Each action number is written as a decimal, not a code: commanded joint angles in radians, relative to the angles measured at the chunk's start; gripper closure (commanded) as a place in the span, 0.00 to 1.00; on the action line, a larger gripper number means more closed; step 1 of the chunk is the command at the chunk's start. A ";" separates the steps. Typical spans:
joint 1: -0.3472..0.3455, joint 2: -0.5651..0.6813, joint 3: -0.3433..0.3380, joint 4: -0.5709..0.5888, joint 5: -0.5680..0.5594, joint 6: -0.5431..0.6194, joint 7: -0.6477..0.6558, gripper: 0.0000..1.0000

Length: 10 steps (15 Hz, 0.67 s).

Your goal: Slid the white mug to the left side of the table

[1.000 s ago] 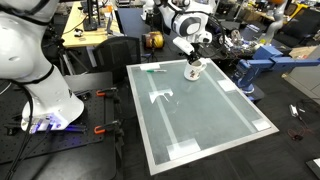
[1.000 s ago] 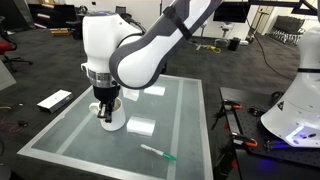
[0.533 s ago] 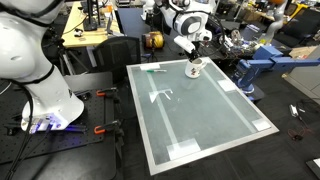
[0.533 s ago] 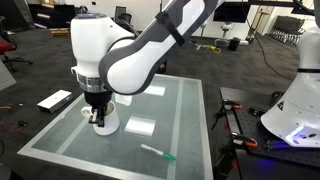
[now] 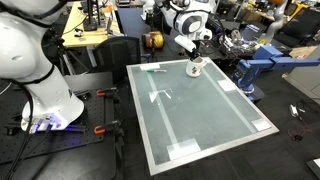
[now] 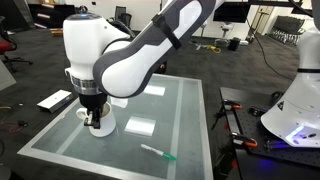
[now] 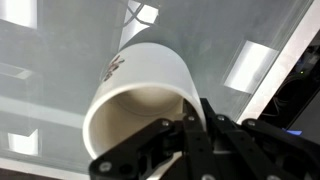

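The white mug (image 5: 194, 71) stands upright near the far edge of the pale green-grey table (image 5: 205, 125). In an exterior view the mug (image 6: 101, 125) sits under the arm, near the table (image 6: 180, 120) edge. My gripper (image 6: 95, 113) comes down onto it from above. In the wrist view the black fingers (image 7: 190, 122) straddle the mug's rim, one inside and one outside, shut on the wall. The mug (image 7: 140, 85) fills that view, with a reddish pattern on its side. The handle is hidden there.
A green-tipped pen (image 6: 158, 152) lies on the table, also visible in an exterior view (image 5: 153, 70). White tape patches (image 6: 141, 126) mark the top. A white robot base (image 5: 40, 70) and cluttered workbenches (image 5: 95, 30) stand beyond the table.
The gripper and the mug have slid together across the table, toward the left in the closer exterior view. The pen has not moved.
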 commanded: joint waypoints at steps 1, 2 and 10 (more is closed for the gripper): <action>0.014 -0.002 -0.013 0.034 -0.034 -0.029 0.039 0.98; 0.015 -0.004 -0.015 0.032 -0.038 -0.028 0.042 0.93; 0.013 -0.035 -0.017 0.022 -0.044 -0.003 0.058 0.50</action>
